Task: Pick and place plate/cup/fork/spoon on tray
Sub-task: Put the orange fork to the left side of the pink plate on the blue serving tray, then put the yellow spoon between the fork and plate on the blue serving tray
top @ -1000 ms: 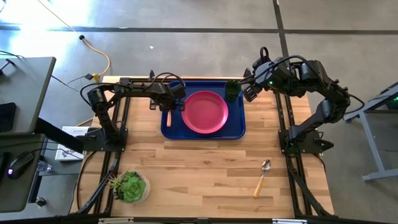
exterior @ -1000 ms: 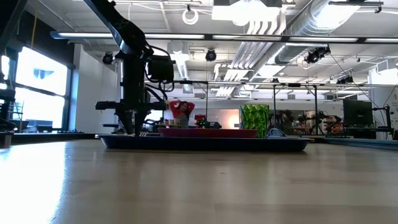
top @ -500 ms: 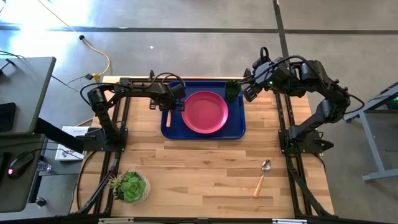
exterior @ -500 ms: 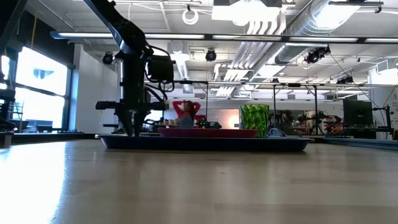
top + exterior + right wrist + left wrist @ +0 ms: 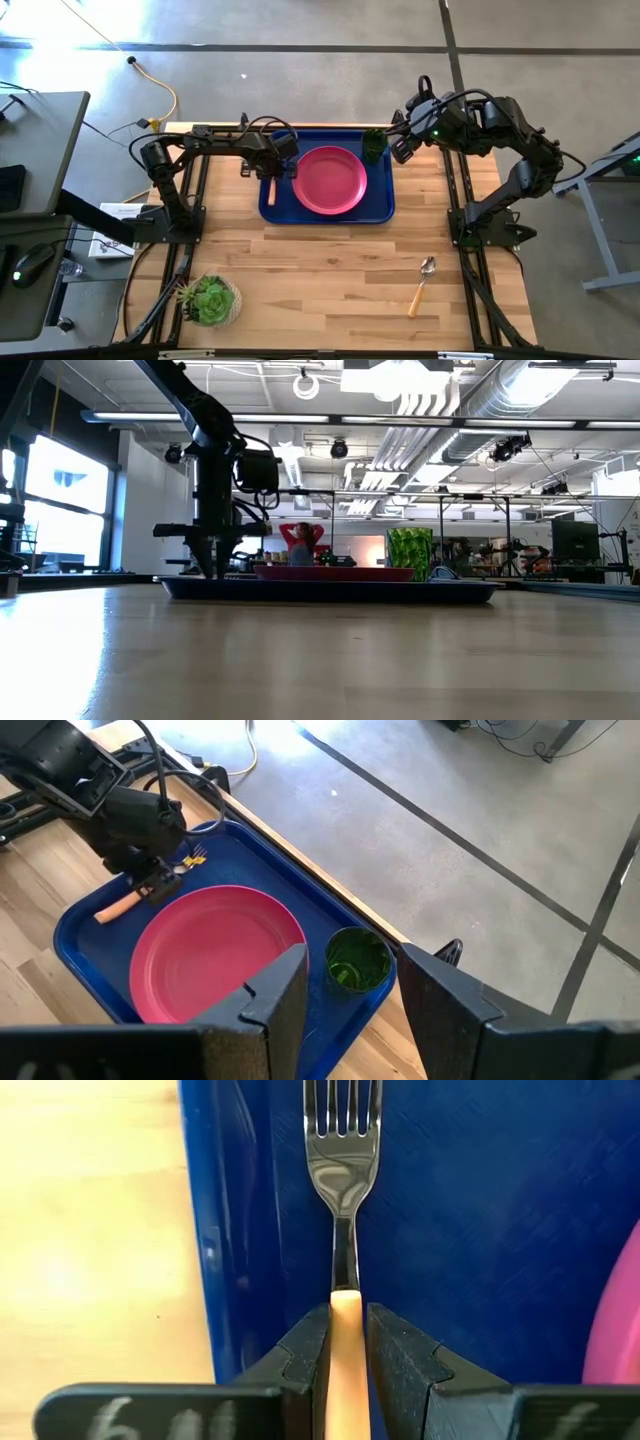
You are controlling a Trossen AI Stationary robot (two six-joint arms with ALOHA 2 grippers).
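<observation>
Nothing moved: one fork (image 5: 342, 1150), tool-held (image 5: 347, 1348).

Both my arms reach inward, left gripper low and clamped, right gripper raised and spread.

My left arm stretches from its base at the table's left edge toward the middle, its wrist turned down, and my left gripper (image 5: 270, 174) is closed on the orange-tan handle of the fork (image 5: 343, 1200), one finger pressed to each side of it. In the low view that arm comes down steeply with the fingers pointing straight at the surface. My right arm folds up from its base at the right edge, elbow high, forearm angled inward, and my right gripper (image 5: 397, 148) hangs in the air with its fingers (image 5: 280, 992) parted and holding nothing.
</observation>
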